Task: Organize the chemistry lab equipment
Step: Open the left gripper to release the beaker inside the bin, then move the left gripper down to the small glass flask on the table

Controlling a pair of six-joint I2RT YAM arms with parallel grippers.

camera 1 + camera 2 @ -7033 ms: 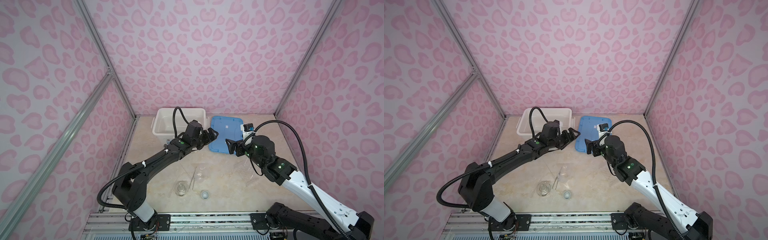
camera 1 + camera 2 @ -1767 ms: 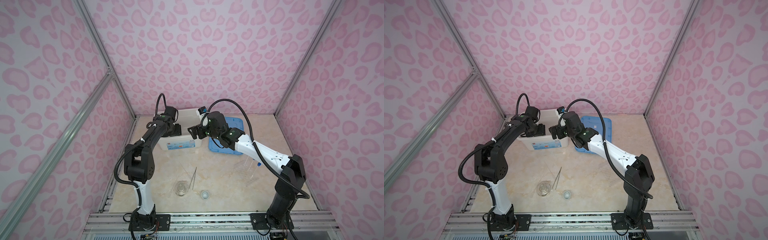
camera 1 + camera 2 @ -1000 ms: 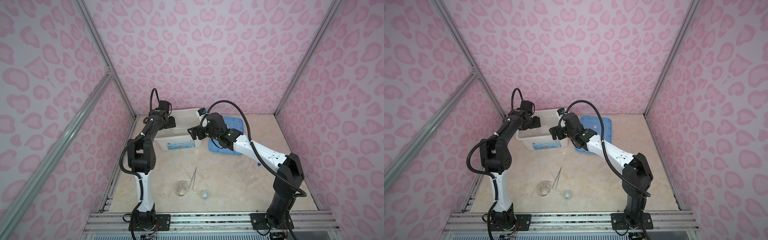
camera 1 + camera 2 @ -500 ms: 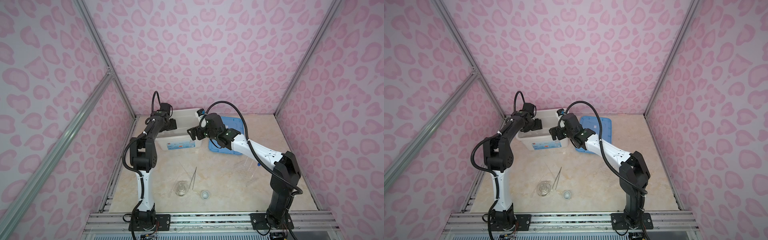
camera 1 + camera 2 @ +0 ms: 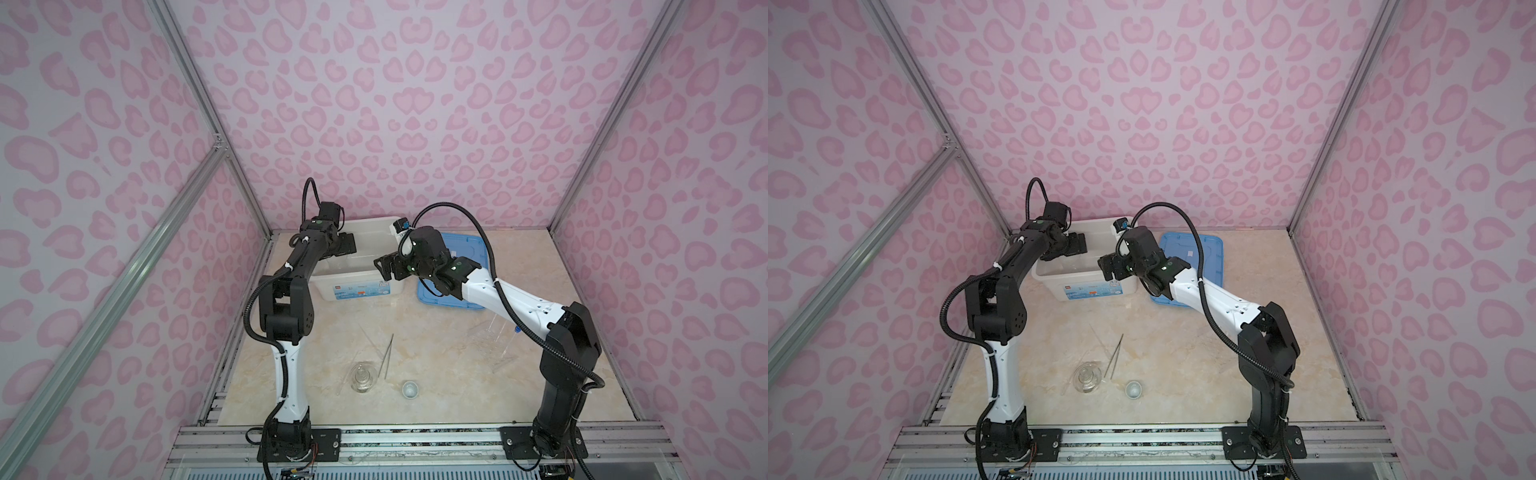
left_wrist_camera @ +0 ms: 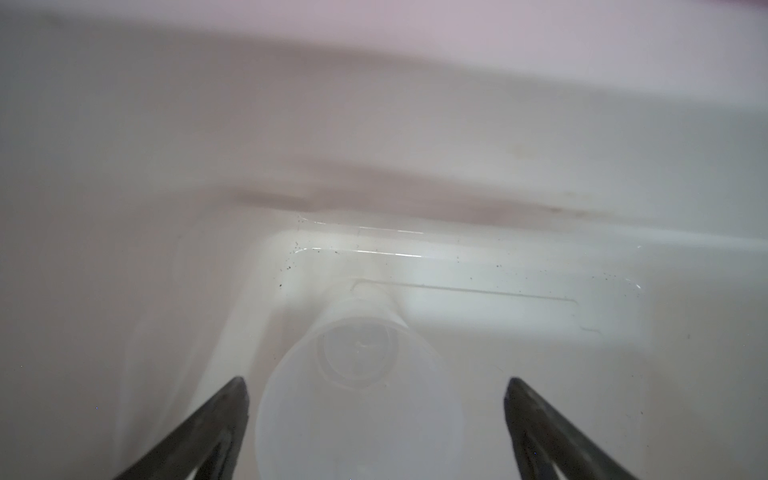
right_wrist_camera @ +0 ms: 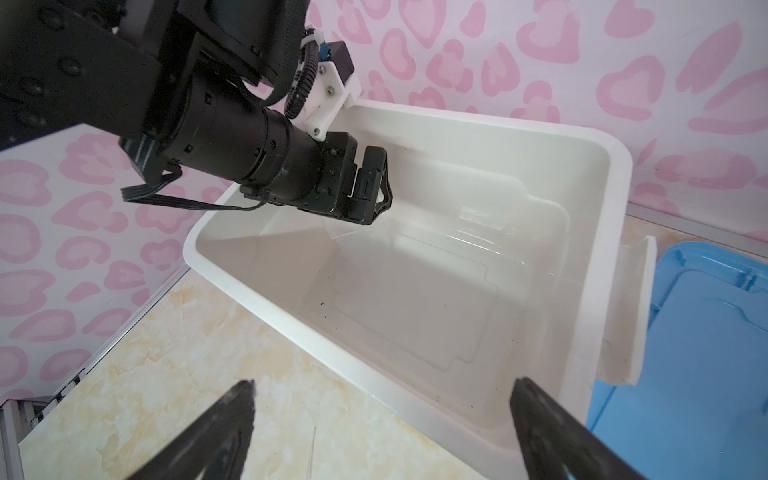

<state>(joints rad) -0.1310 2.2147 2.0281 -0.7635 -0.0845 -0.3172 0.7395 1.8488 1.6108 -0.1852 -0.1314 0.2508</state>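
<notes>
Fingers of my left pincer (image 6: 376, 384) stood wide apart inside the white bin (image 7: 615, 174), flanking a clear beaker (image 6: 353, 415) in the bin without touching it. My right pincer (image 7: 382, 388) hovered empty, also spread apart, at the bin's near rim. On the bench (image 5: 436, 345), well apart from the bin, sat the flask (image 5: 363, 377), tweezers (image 5: 388, 357) and small white cup (image 5: 409, 390); the tube rack (image 5: 490, 332) was to their right.
</notes>
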